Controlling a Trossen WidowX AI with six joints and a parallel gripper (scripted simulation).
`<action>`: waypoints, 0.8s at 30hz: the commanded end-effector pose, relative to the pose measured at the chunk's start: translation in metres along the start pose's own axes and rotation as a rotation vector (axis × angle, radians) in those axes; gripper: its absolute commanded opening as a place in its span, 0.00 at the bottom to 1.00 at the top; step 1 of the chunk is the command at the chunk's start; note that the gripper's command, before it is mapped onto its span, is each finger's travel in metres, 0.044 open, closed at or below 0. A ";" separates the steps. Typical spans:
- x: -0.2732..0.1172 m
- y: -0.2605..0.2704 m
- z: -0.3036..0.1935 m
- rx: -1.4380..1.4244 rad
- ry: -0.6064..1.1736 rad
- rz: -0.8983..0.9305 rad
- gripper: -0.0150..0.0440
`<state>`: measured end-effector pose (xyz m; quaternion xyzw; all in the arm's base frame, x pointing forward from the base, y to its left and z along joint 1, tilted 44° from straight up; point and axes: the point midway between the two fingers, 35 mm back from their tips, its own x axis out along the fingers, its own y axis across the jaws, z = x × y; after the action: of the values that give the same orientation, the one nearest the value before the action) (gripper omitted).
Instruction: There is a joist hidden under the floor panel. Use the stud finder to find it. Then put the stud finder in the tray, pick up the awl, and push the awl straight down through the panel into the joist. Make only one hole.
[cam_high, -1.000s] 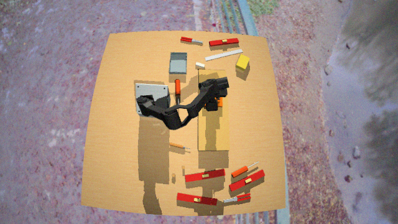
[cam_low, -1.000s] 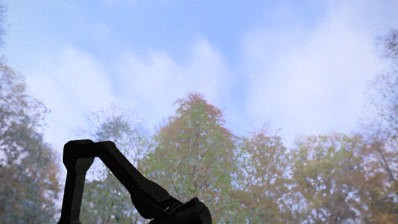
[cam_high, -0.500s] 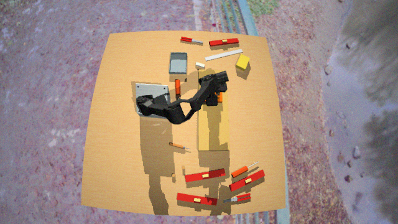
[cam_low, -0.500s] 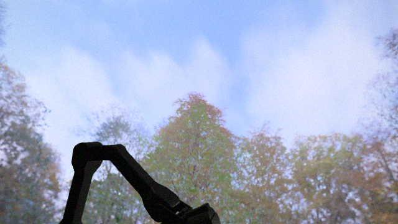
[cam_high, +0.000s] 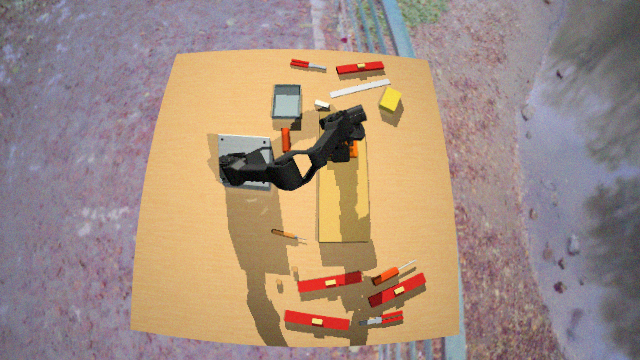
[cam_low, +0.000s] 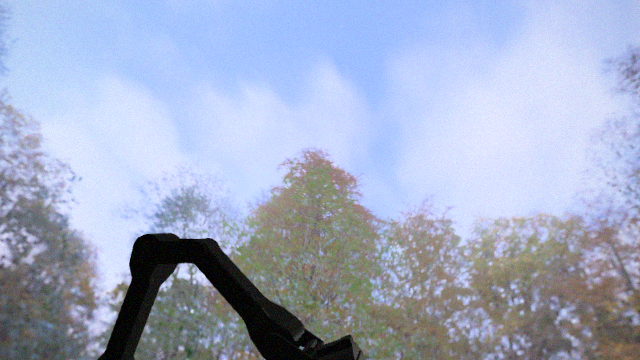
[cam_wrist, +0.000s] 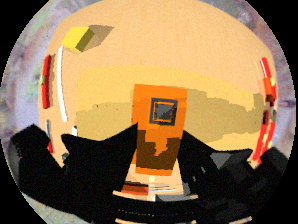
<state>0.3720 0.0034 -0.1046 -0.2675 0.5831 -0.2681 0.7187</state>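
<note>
My gripper (cam_high: 345, 150) (cam_wrist: 157, 126) is shut on the orange stud finder (cam_high: 354, 149) (cam_wrist: 143, 106), whose square dark screen shows in the wrist view. The stud finder is over the upper part of the yellowish floor panel (cam_high: 331, 215) (cam_wrist: 102, 82); whether it touches the panel cannot be told. No joist shows. The grey tray (cam_high: 286, 118) is at the upper left of the panel and looks empty. A slim tool with an orange-brown handle and thin tip, seemingly the awl (cam_high: 283, 233), lies left of the panel's lower end.
An orange-handled tool (cam_high: 285, 140) lies below the tray, partly under the arm. A small white block (cam_high: 322, 104), white strip (cam_high: 360, 88) and yellow block (cam_high: 390, 100) (cam_wrist: 76, 39) are beyond the panel's top. Red levels (cam_high: 330, 282), pliers and a screwdriver (cam_high: 386, 275) lie near the bottom.
</note>
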 end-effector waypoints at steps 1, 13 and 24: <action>0.000 0.013 -0.001 -0.003 0.001 0.009 0.25; -0.001 0.036 -0.001 -0.003 0.001 0.011 0.25; -0.002 0.058 -0.001 -0.002 0.000 0.012 0.25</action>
<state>0.3754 0.0375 -0.1365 -0.2658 0.5833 -0.2670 0.7196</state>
